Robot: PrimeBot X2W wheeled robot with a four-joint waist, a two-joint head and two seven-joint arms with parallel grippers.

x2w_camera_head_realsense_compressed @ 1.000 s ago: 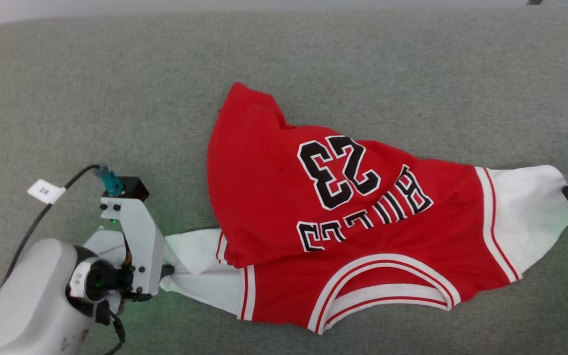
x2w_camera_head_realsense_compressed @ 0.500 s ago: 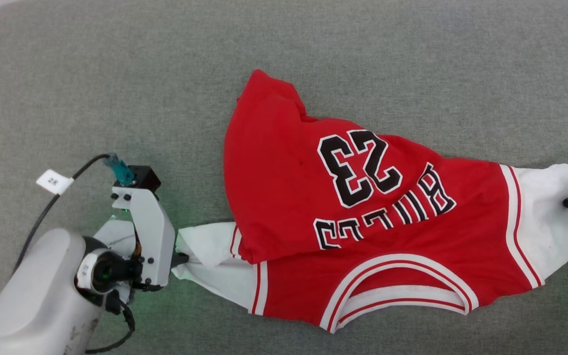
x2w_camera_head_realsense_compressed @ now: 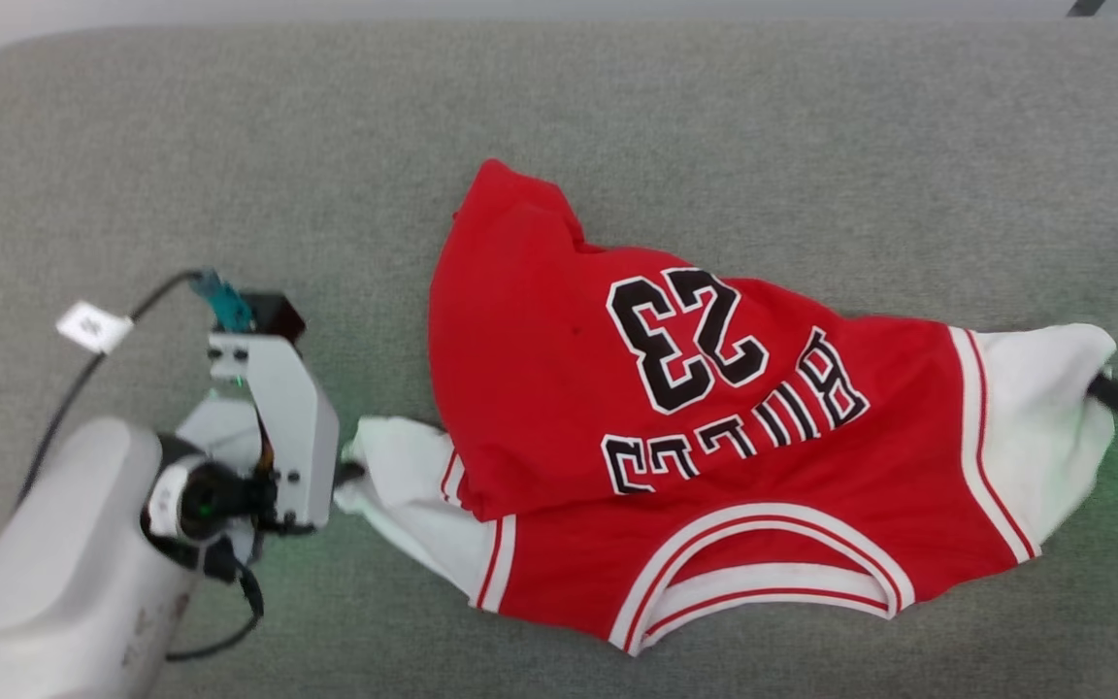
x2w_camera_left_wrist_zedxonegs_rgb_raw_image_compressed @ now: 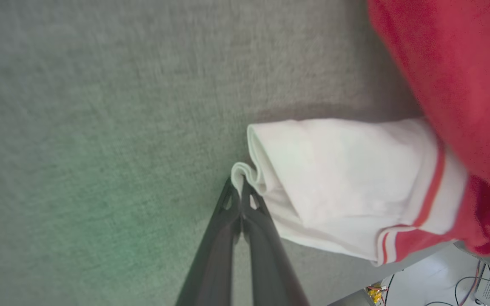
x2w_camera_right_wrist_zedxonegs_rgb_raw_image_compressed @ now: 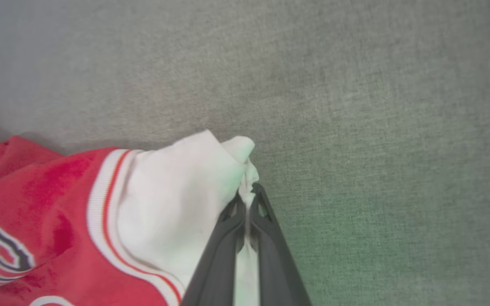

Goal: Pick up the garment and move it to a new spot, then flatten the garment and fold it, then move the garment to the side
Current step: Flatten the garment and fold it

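While each pincer is clamped on a sleeve, the garment (x2w_camera_head_realsense_compressed: 675, 408) lies spread over the grey bench (x2w_camera_head_realsense_compressed: 229, 146), reaching from the middle of the head view out toward 3 o'clock. Its striped collar (x2w_camera_head_realsense_compressed: 763, 573) faces 6 o'clock, and the black, white-outlined "23" (x2w_camera_head_realsense_compressed: 685, 335) and the lettering below it read upside down. The red body is folded over itself, with a loose peak pointing toward 11 o'clock. At 8 o'clock the left pincer (x2w_camera_head_realsense_compressed: 350, 474) has its two dark fingers pressed together on the bunched tip of the left sleeve (x2w_camera_head_realsense_compressed: 404, 485). In the left wrist view the white cloth is pinched between the fingertips, and the sleeve fans out toward 3 o'clock to its red-and-white trim. At 3 o'clock in the head view the right pincer (x2w_camera_head_realsense_compressed: 1100, 388) is closed on the end of the right sleeve (x2w_camera_head_realsense_compressed: 1035, 427). The right wrist view shows a gathered fold of white fabric caught between the shut fingers, with the rest of the sleeve spreading toward 9 o'clock. A black cable (x2w_camera_head_realsense_compressed: 64, 417) with a white tag (x2w_camera_head_realsense_compressed: 93, 327) runs up the left arm to a teal connector (x2w_camera_head_realsense_compressed: 222, 299), and a faint green glow tints the bench beside both pincers.
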